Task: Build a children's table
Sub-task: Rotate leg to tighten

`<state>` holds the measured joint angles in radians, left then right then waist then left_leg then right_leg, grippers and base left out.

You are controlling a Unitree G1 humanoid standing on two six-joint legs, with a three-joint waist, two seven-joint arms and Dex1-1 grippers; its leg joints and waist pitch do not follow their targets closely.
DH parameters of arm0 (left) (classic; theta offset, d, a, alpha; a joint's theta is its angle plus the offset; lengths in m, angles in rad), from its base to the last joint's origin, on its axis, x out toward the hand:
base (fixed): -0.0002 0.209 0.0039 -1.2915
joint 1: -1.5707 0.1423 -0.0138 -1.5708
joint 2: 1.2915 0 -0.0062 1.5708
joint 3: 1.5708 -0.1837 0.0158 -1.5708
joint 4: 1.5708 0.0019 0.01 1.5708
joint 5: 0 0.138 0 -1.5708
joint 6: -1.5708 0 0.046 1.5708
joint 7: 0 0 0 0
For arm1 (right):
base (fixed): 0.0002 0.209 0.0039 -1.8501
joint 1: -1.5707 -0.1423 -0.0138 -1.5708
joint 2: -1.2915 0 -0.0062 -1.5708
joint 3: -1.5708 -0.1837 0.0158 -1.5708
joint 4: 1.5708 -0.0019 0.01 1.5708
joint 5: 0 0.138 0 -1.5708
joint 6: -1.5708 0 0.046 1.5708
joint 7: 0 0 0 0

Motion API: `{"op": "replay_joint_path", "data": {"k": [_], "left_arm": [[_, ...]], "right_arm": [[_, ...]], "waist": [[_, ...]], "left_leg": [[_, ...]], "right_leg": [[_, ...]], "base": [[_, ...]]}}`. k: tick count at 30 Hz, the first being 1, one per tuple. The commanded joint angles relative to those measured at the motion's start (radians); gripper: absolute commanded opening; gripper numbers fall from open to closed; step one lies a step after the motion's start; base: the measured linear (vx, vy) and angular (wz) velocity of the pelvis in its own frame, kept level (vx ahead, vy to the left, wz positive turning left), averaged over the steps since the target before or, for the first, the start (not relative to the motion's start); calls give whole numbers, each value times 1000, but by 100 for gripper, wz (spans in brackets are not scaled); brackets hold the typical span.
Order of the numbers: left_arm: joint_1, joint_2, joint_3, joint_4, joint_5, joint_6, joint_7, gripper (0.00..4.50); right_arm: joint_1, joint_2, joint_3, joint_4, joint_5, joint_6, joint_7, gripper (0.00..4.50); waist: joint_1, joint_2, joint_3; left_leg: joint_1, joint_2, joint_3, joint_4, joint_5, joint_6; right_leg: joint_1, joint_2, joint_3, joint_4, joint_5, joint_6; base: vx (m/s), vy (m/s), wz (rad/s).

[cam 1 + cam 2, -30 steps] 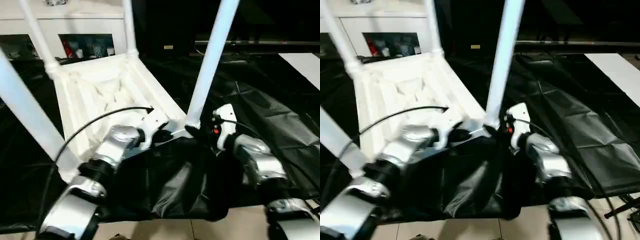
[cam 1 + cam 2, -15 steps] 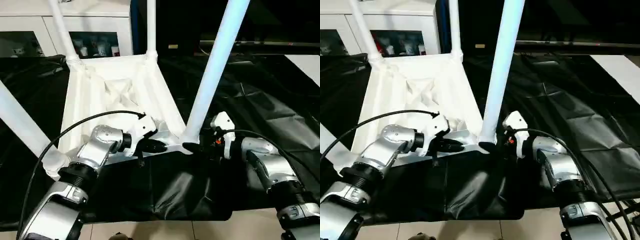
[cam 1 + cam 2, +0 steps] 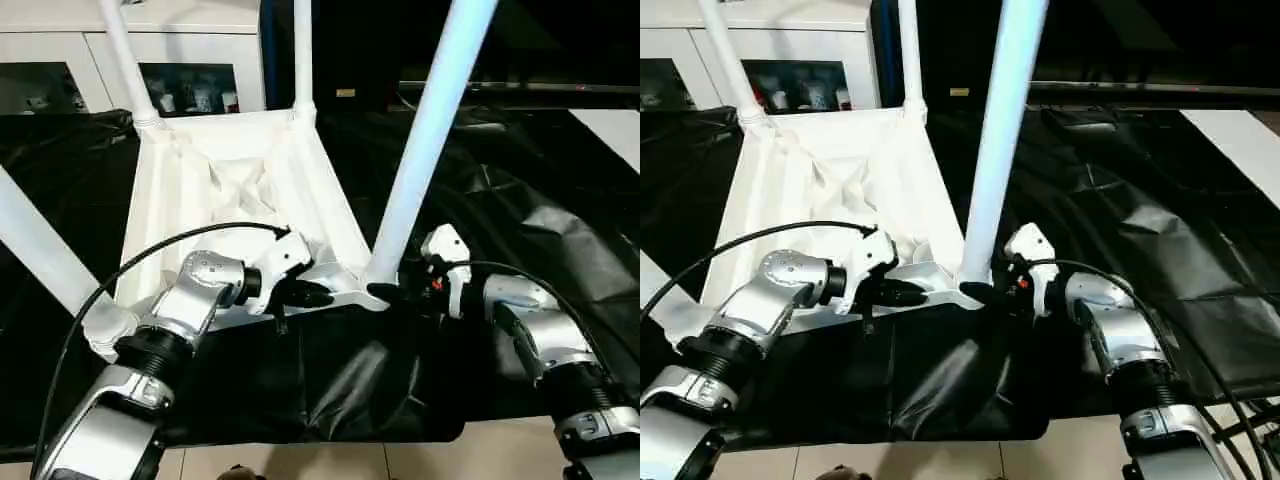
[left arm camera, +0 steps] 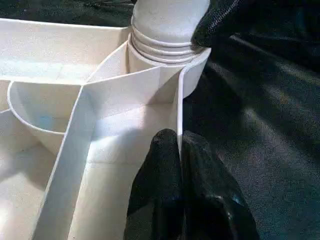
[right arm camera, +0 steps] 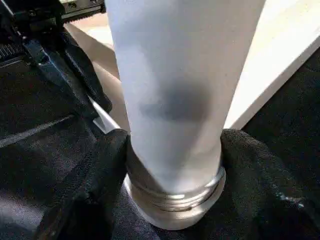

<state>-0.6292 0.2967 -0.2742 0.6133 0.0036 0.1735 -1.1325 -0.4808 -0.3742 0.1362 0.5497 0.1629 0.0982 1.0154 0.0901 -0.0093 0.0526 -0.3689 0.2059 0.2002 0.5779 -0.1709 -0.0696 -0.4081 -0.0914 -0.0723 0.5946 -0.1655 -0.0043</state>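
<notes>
- Tabletop (image 3: 215, 200) lies upside down on the black-draped worktop (image 3: 520, 200), its ribbed underside facing up.
- Four white legs stand up out of its corner sockets: two far ones (image 3: 125, 60) (image 3: 302, 55), a near one on the robot's left (image 3: 40, 255), and a near one on its right (image 3: 425, 140).
- Left gripper (image 4: 180, 165) sits at the near edge of the tabletop, between the two near legs and closer to the right one.
- Its two black fingers (image 4: 160, 180) are pressed together on the thin upright wall of the rim, one finger inside the wall and one outside.
- In the left wrist view that wall runs on to the corner socket (image 4: 167, 65), where the ringed foot of the leg is seated.
- Right gripper (image 5: 172, 165) is at the base of the near right leg, just above the socket.
- Its fingers (image 5: 95, 170) stand one on each side of the leg's ringed end, close against it; whether they press or merely flank it I cannot tell.
- Left gripper's fingers also show in the right wrist view, just beside the leg.
- White cabinet (image 3: 60, 70) stands beyond the worktop's far edge.
</notes>
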Motion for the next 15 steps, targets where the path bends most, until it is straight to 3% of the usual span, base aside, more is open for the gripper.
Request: {"op": "replay_joint_path", "data": {"k": [1,3,6,10,12,13,14,15], "left_arm": [[0,-25,-12,-28,-16,-5,-8,0],[1,-31,-11,-23,-12,-4,8,0],[-15,-86,3,21,13,4,131,0],[-48,-170,16,86,42,20,296,0],[-58,-194,21,105,46,30,344,0],[-69,-224,29,125,49,43,398,0],[-71,-231,32,130,50,46,412,0],[-92,-286,44,166,59,60,514,0]], "right_arm": [[22,12,37,-9,-17,-5,29,261],[25,20,33,4,-22,-7,7,260],[21,80,-14,85,-33,-14,-151,259],[17,165,-67,144,-35,13,-361,258],[14,187,-79,155,-43,17,-427,258],[6,211,-95,176,-50,23,-508,258],[4,218,-100,182,-53,24,-529,258],[-17,266,-131,223,-61,40,-674,258]], "waist": [[-2,-15,-69],[-2,-14,-68],[-5,-15,-66],[-13,-14,-58],[-13,-17,-59],[-14,-13,-59],[-18,-15,-55],[-21,-11,-56]], "left_leg": [[11,26,-10,-57,-184,65],[12,26,-10,-58,-189,63],[13,26,-11,-60,-212,50],[23,22,-15,-66,-291,16],[21,21,-19,-66,-304,13],[23,22,-18,-67,-301,9],[26,19,-19,-67,-329,6],[25,16,-21,-67,-336,6]], "right_leg": [[51,-52,41,-63,-228,-217],[50,-52,41,-64,-235,-216],[48,-53,41,-69,-273,-209],[38,-54,39,-93,-446,-151],[40,-56,37,-97,-488,-129],[37,-55,38,-97,-484,-128],[32,-53,35,-103,-521,-116],[35,-54,33,-107,-550,-104]], "base": [[0,0,0],[0,0,0],[0,0,0],[0,0,0],[0,0,0],[0,0,0],[0,0,0],[0,0,0]]}}
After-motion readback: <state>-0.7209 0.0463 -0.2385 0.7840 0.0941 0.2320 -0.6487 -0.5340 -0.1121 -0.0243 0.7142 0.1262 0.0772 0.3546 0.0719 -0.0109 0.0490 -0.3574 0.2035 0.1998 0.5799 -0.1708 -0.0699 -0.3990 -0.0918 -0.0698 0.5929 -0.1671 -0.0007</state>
